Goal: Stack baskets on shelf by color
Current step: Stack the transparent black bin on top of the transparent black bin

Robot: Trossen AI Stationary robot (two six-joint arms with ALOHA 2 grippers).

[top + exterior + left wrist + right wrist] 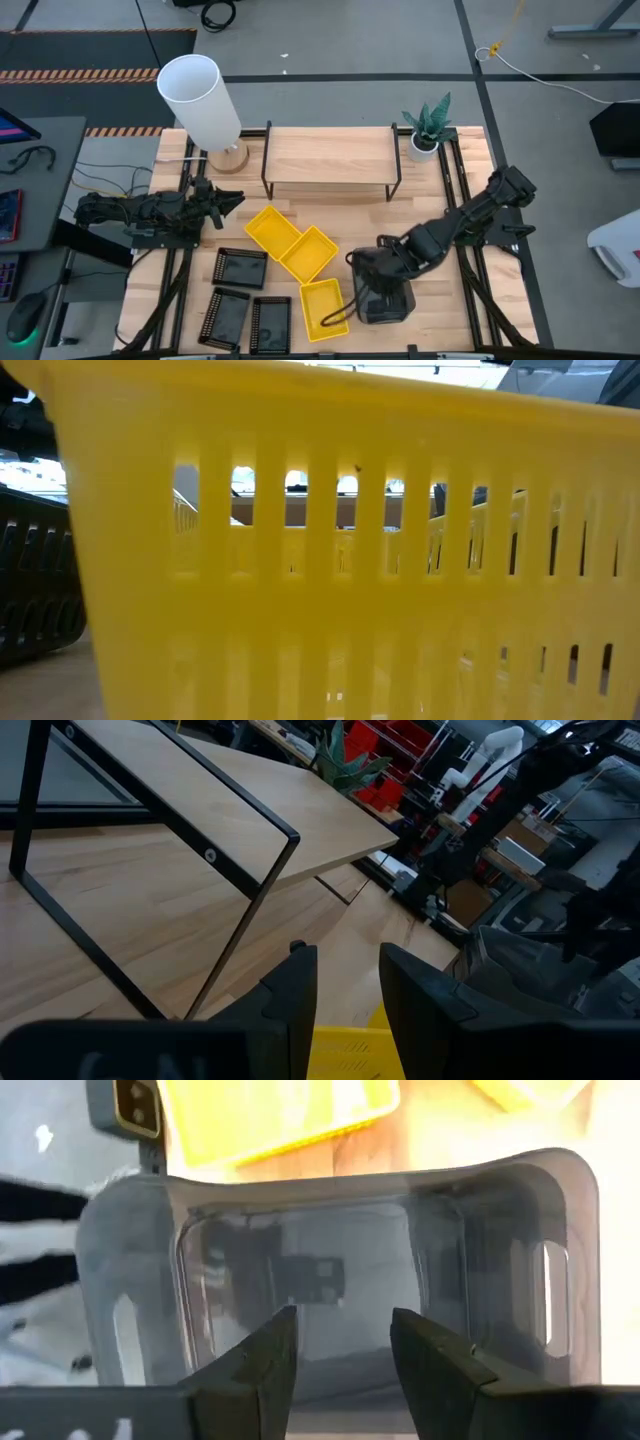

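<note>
We judge the grey basket light but slick, best pinched at its rim by our right claw, fingers apart.

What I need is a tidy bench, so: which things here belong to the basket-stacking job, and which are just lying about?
Job:
three yellow baskets
three black baskets
grey basket, with the open right gripper over it
shelf

Lying about:
white lamp
potted plant

The left gripper waits open near the lamp.
</note>
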